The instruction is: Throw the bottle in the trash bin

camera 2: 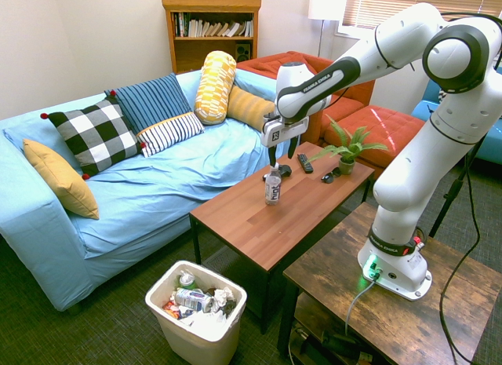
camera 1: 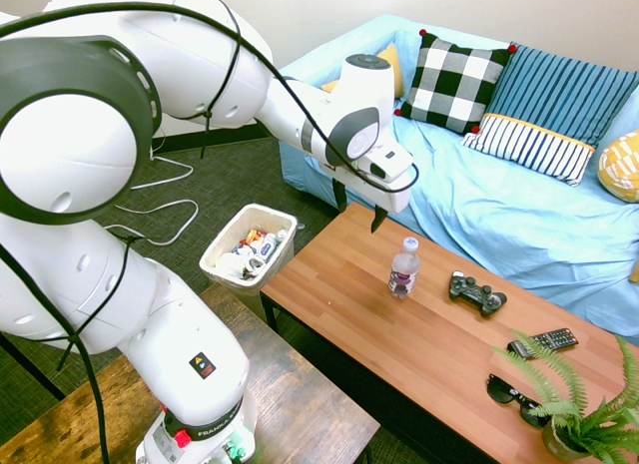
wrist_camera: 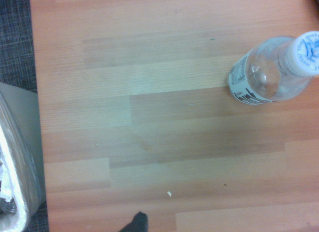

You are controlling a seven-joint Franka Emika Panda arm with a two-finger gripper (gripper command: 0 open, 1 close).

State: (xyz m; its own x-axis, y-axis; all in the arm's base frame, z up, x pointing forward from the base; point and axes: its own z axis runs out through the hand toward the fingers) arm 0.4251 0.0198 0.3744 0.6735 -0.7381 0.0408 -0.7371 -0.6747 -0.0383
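The bottle (camera 1: 402, 269) stands upright on the coffee table (camera 2: 259, 218), near the controller (camera 1: 477, 293), its label pale (the print on it too small to read in either exterior view). The gripper (camera 1: 360, 207) hangs above the table, fingers wide apart, holding nothing. In the wrist view the bin (wrist_camera: 22, 152) is cut off at the edge; the white cap (wrist_camera: 308, 53) carries blue print, "water" among it. The arm's base (camera 1: 205, 424) reads "FRANKA", the rest unclear.
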